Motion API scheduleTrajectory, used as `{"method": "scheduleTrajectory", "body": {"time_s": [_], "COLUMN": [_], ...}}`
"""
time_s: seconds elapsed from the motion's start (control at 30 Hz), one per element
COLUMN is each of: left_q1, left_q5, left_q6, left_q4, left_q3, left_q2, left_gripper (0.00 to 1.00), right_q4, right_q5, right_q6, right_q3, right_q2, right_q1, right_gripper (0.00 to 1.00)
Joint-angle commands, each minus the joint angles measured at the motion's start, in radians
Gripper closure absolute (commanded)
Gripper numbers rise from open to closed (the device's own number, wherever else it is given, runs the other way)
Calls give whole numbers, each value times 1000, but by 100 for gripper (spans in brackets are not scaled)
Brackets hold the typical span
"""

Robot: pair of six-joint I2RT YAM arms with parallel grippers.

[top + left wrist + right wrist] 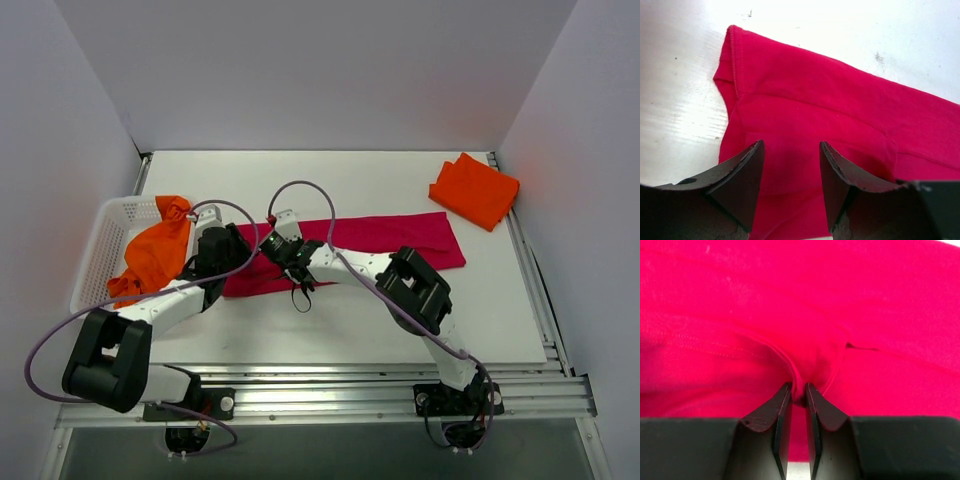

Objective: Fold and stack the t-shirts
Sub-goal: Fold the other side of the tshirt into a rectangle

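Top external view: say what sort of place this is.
Likely a robot lab test cell: white table boxed by plain walls, left arm and right arm bolted to an aluminium rail.

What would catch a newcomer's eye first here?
A crimson t-shirt lies as a long strip across the middle of the table, the right gripper pinching a ridge of it and the left gripper open over its left end. A folded orange t-shirt sits at the far right corner; a loose orange t-shirt hangs over the white basket on the left.
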Motion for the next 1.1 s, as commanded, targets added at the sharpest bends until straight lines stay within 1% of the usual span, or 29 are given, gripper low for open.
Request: {"method": "scheduleTrajectory", "body": {"time_s": [0.0, 0.2, 0.33, 0.5, 0.67, 0.77, 0.93, 1.07], "left_q1": [7, 18, 33, 41, 42, 41, 16, -22], "left_q5": [33, 113, 163, 195, 215, 232, 238, 208], "left_q6": [16, 16, 8, 4, 5, 4, -2, 7], "left_q4": [65, 156, 151, 165, 142, 122, 81, -2], "left_q3": [83, 173, 244, 276, 289, 263, 200, 171], "left_q2": [68, 278, 398, 473, 469, 424, 302, 211], "left_gripper": [44, 43, 45, 46, 47, 48, 48, 48], "right_q4": [-30, -50, -66, -83, -83, -80, -73, -67], "right_q5": [80, 136, 181, 218, 236, 248, 261, 258], "right_q6": [25, 37, 56, 73, 82, 85, 84, 84], "right_q3": [-21, -66, -107, -144, -175, -184, -173, -164], "right_q2": [-63, -92, -123, -170, -198, -201, -195, -195], "right_q1": [16, 36, 39, 44, 45, 47, 45, 44], "right_gripper": [86, 85, 81, 79, 78, 77, 77, 77]}}
